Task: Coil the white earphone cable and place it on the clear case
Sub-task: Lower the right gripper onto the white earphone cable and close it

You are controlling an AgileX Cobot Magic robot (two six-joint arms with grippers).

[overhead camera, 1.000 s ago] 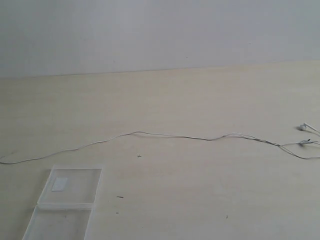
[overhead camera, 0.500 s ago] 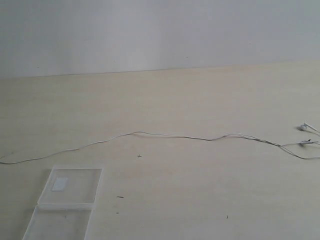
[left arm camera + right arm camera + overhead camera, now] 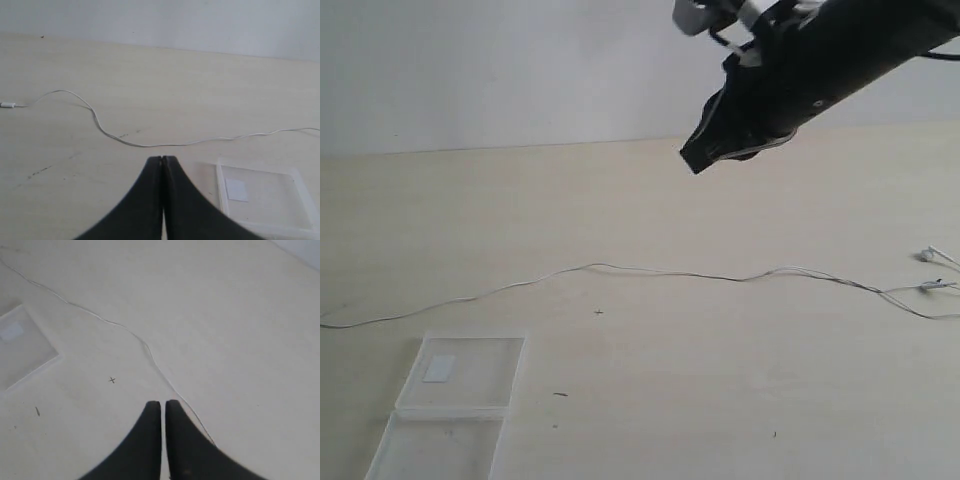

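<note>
In the exterior view, the white earphone cable [image 3: 650, 270] lay in one long wavy line across the middle of the table [image 3: 720, 400], with its earbuds [image 3: 926, 255] at the right edge. The clear case [image 3: 480, 375] lay flat in the lower left corner, and the black right arm [image 3: 800, 70] hung in the upper right. In the left wrist view, the left gripper [image 3: 161, 162] had its fingers pressed together on nothing, with the cable [image 3: 150, 145] just past them and the case [image 3: 270, 197] near. In the right wrist view, the right gripper [image 3: 163, 407] was closed to a thin slit and held nothing, the cable [image 3: 145, 345] ran toward it, and the case [image 3: 25, 350] lay apart.
</note>
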